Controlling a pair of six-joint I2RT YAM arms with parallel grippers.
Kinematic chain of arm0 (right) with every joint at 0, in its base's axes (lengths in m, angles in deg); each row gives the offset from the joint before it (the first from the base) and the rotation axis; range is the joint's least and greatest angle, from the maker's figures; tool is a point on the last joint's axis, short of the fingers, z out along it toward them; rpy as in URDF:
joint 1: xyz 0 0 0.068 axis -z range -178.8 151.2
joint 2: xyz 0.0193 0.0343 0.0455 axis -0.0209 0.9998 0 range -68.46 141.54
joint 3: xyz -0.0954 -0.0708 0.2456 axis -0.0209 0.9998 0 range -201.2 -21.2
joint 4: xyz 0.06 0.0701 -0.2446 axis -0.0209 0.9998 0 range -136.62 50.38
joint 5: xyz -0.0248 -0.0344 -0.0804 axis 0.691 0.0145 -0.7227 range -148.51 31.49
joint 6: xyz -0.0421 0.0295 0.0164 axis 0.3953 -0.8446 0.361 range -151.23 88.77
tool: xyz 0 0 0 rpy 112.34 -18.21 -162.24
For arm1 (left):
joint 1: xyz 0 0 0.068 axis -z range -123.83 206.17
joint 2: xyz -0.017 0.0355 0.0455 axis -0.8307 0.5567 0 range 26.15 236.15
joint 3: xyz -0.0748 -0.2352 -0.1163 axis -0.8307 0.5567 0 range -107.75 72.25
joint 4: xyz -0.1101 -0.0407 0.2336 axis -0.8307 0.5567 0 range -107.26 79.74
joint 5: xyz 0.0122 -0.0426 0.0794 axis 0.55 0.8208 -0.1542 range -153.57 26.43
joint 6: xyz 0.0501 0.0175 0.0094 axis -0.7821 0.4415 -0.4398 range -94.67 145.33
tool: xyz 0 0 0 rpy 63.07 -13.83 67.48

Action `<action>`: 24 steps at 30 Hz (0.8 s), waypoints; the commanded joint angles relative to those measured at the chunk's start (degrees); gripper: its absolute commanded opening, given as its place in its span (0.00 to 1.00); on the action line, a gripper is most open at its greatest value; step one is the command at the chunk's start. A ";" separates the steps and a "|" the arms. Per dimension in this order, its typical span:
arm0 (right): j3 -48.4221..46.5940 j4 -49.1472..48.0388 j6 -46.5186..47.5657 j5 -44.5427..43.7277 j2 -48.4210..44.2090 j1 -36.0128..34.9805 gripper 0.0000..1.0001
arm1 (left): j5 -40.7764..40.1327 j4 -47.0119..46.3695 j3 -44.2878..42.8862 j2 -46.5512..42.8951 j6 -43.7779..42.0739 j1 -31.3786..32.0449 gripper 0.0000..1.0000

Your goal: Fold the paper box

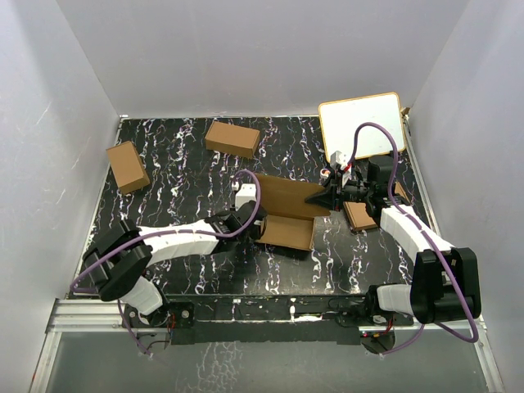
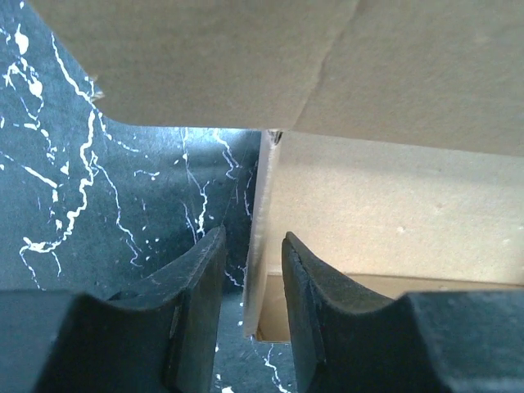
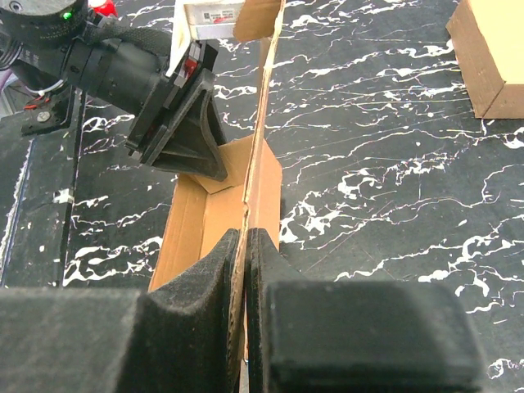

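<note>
Mid-table, the paper box [image 1: 286,232] is being held half-formed. Its upright wall is being straddled by the left gripper [image 2: 252,246], jaws narrowly parted, and a raised panel is being pinched tight by the right gripper [image 3: 244,239]. The panel risks being torn if it is pulled against the unclamped end. Beyond, a short carton [image 1: 127,166] and a second carton [image 1: 232,138] are lying well apart, obstructing nothing.
</note>
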 commanded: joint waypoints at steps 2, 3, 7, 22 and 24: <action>0.57 -3.68 1.32 2.07 -1.65 -0.45 0.08 | -2.54 -0.67 -3.70 1.33 -1.83 0.33 0.33; 0.57 -3.68 1.32 2.04 -1.69 -0.49 0.08 | -2.88 -0.55 -4.11 1.85 -2.17 0.30 0.33; 0.57 -3.68 1.32 2.11 -1.68 -0.49 0.08 | -3.66 0.11 -4.97 3.76 -3.21 0.29 0.32; 0.57 -3.58 1.58 2.01 -1.60 -0.41 0.08 | -8.42 5.79 -5.24 6.62 -6.24 0.29 0.00; 0.57 -3.58 1.58 1.98 -1.60 -0.47 0.08 | -7.29 5.01 -5.38 5.84 -6.86 0.35 0.03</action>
